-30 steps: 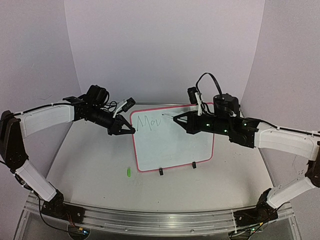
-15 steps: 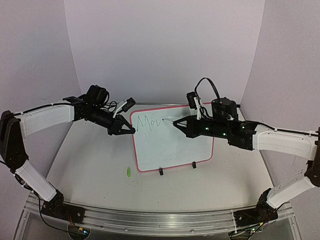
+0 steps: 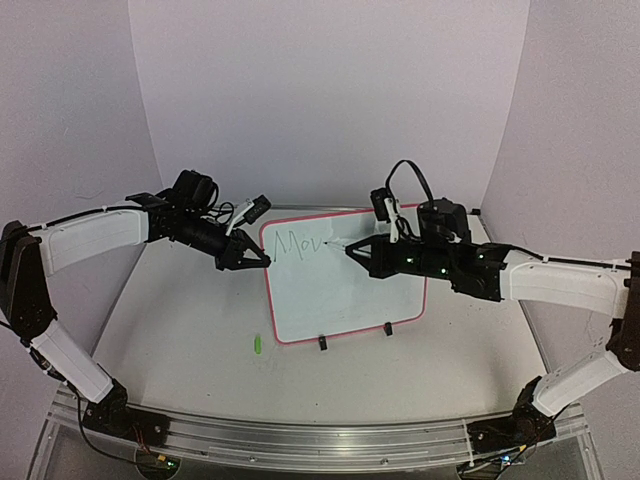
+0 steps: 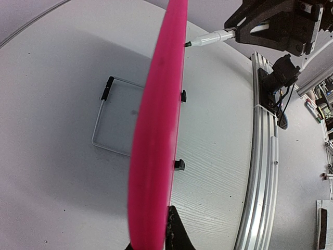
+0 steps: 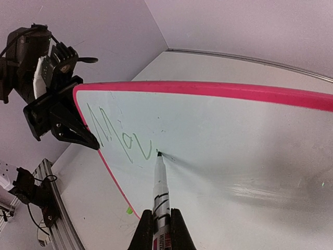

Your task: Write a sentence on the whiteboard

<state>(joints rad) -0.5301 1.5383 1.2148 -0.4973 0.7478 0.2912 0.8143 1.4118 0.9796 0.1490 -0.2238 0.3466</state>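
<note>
The left arm (image 3: pixel 95 235) comes in from the left side with its elbow bent, its forearm slanting across the worktop (image 3: pixel 180 330) toward the middle. The left pincer (image 3: pixel 256 261) is clamped on the left edge of the whiteboard (image 3: pixel 345 300), high on the pink frame. In the left wrist view the frame runs between the fingers. The right arm (image 3: pixel 560 280) reaches in from the right, its long white forearm almost level and its wrist pointing left across the upper part of the board. The right pincer (image 5: pixel 160 225) is closed around a marker (image 5: pixel 159 187). The marker's dark tip touches the white surface just right of the green writing (image 5: pixel 115 136), which reads roughly "Mov" near the top left corner.

The whiteboard stands tilted back on a wire stand (image 4: pixel 112 117), with black clip feet (image 3: pixel 322 343) on its lower edge, mid-worktop toward the back wall. White surface stretches right of and below the tip as far as the frame. A small green piece (image 3: pixel 256 344) lies on the worktop near the board's lower left corner, apart from it. A metal rail (image 3: pixel 300 440) runs along the near edge, well apart from the board.
</note>
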